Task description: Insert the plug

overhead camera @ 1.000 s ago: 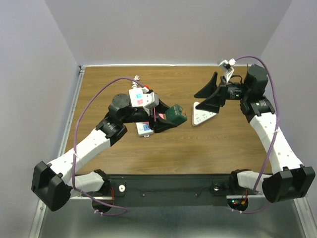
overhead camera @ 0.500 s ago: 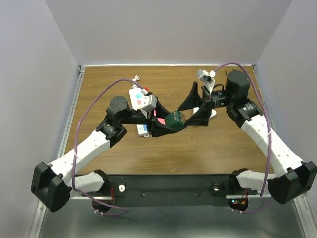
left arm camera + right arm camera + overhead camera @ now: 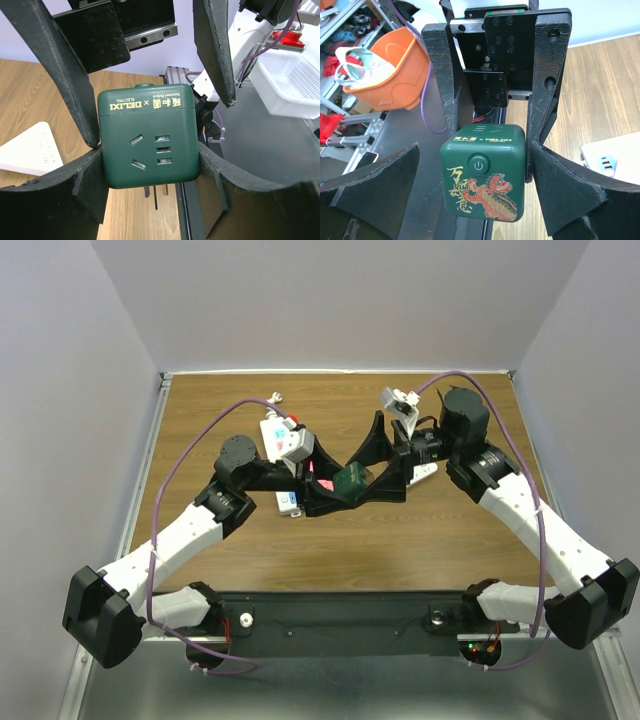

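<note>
The plug is a dark green cube with a gold dragon print and prongs on its underside. My left gripper is shut on it and holds it above the wooden table; its fingers press both sides of the cube. My right gripper is open and straddles the same cube; its right finger is close beside the cube and the left finger stands apart. The white power strip lies on the table, mostly hidden under my right gripper; it also shows in the left wrist view.
A long white socket strip with blue and pink labels lies under my left arm. A small white piece sits near the table's far edge. Off the table are an orange basket and a white mesh basket.
My right arm has swung left and its open jaws now straddle the green cube. My left gripper has kept the cube and stayed nearly in place.
</note>
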Tool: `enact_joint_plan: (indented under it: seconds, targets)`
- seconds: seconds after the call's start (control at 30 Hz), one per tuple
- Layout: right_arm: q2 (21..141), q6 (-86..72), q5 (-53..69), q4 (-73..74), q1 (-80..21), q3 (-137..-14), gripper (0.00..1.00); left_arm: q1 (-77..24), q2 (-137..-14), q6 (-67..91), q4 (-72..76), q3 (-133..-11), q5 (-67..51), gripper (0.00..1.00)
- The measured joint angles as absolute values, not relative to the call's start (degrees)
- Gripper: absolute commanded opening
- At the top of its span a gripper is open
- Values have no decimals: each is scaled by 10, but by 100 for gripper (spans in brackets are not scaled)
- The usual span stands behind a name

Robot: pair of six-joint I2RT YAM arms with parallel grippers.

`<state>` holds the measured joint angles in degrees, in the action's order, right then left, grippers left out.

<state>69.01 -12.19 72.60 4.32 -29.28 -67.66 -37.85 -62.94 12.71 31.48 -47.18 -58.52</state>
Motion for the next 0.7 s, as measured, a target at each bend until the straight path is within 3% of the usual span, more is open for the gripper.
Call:
enact_joint_plan:
  seconds: [0.37, 0.47, 0.53, 0.67, 0.7]
  targets:
    - [690, -111, 703, 50, -296, -647, 91, -378, -628, 143, 346, -463, -583, 0]
    - [690, -102, 698, 60, -297, -646, 72, -375, -626, 145, 349, -463, -582, 0]
    - [690, -97, 696, 60, -297, -646, 66, -374, -624, 147, 349, -463, -580, 0]
    - [690, -79, 677, 63, -297, -646, 65, -366, -624, 160, 349, -455, -570, 0]
    - [690, -77, 676, 65, -297, -646, 69, -366, -624, 160, 350, -454, -571, 0]
